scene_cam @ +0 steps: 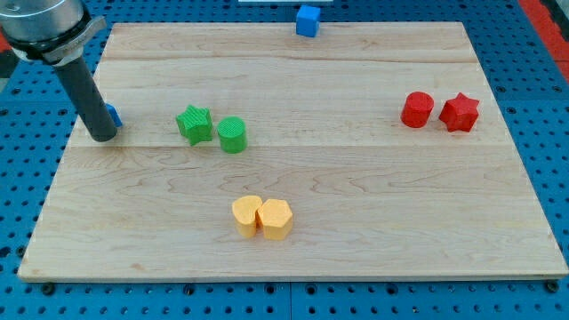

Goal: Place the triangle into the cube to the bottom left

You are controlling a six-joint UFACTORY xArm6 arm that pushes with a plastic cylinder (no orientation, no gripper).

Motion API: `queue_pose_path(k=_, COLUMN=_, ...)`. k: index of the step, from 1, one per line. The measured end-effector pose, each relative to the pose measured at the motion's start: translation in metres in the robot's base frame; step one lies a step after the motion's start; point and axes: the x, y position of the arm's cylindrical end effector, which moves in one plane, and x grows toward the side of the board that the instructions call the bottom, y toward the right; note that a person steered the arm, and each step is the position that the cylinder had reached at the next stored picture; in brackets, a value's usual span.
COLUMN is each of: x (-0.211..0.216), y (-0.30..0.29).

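Leaning in from the view's top left corner, the arm shows only its grey metal collar and the straight dark rod below it, which slants down and a little toward the view's right until my tip (102, 137) meets the wooden board (356, 222) close to its left edge. It carries and grips nothing (it is a bare rod, so it has no opening to speak of). Right behind the rod, touching or all but touching its right side, a small sliver of blue (113, 115) peeks out; too little shows to tell its shape, so I cannot say whether it is the triangle. The blue cube (308, 20) sits at the view's top, on or just past the board's far edge, well apart from the tip. To the right of the tip, at about the same level, the green star (194, 124) and the green cylinder (232, 134) sit just beside each other. Lower, near the middle of the board, two yellow blocks (262, 217) press together, their shapes hard to make out. Far over on the view's right, the red cylinder (416, 109) and the red star (460, 112) stand side by side. No writing or label can be read anywhere.
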Motion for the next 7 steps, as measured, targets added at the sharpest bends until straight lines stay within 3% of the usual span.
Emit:
queue_pose_path(k=1, x=-0.007, y=-0.055)
queue_pose_path(k=2, x=-0.051, y=-0.027)
queue_pose_path(k=3, x=-0.053, y=0.028)
queue_pose_path(k=4, x=-0.040, y=0.007)
queue_pose_path(k=5, x=0.009, y=-0.001)
queue_pose_path(k=6, x=-0.010, y=0.025)
queue_pose_path(k=7, x=-0.081, y=0.071)
